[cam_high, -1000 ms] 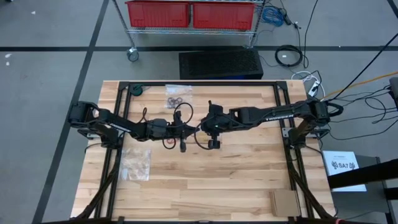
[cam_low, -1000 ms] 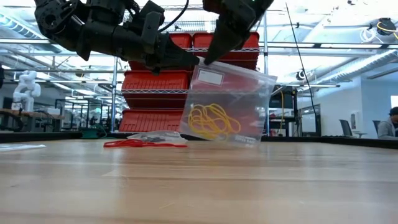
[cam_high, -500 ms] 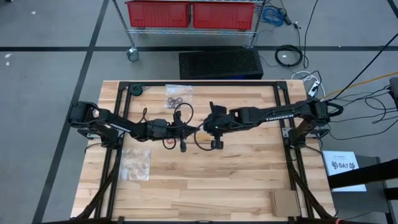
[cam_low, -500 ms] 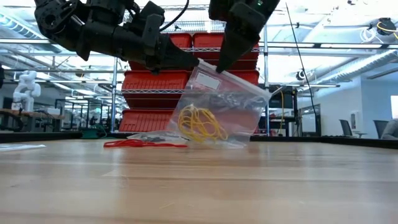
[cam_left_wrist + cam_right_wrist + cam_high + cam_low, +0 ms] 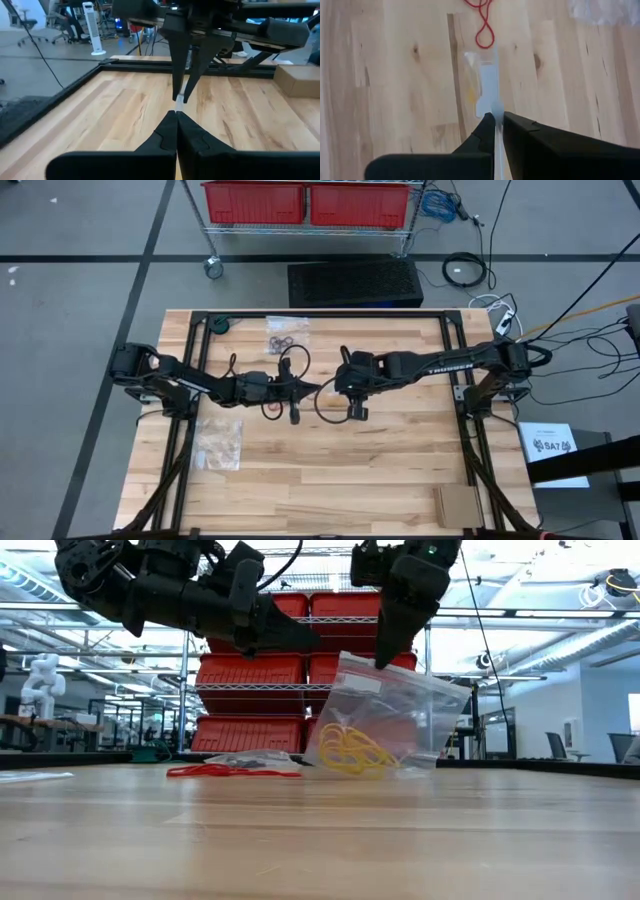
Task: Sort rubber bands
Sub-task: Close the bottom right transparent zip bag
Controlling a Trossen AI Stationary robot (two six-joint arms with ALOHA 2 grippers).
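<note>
A clear plastic bag (image 5: 385, 720) holds yellow rubber bands (image 5: 352, 750) at its bottom. My right gripper (image 5: 384, 662) comes from above and is shut on the bag's top edge. My left gripper (image 5: 316, 642) is shut and lies nearly level, a little to the left of the bag's top corner, apart from it; the left wrist view shows its tips (image 5: 176, 116) just short of the right fingers. Red rubber bands (image 5: 230, 771) lie loose on the table to the left of the bag and show past the right fingers too (image 5: 482, 25). My right gripper pinches the bag's top edge (image 5: 493, 111) between its two fingers, near the middle of that edge. The fingers slant steeply down from above. The bag hangs below them, tilted, with its lower end (image 5: 370, 773) at the tabletop.
A second clear bag (image 5: 287, 333) with dark bands lies by the far edge. A third clear bag (image 5: 218, 442) lies at the left near side. A cardboard box (image 5: 455, 505) sits at the near right corner. Bare wood lies in front of the arms.
My right gripper has tipped more steeply downward and gone a little toward the table's right edge, taking the bag's top along. The bag's top corner, earlier at my left gripper's tips, now stands apart from them. The bands inside have shifted right with the bag.
</note>
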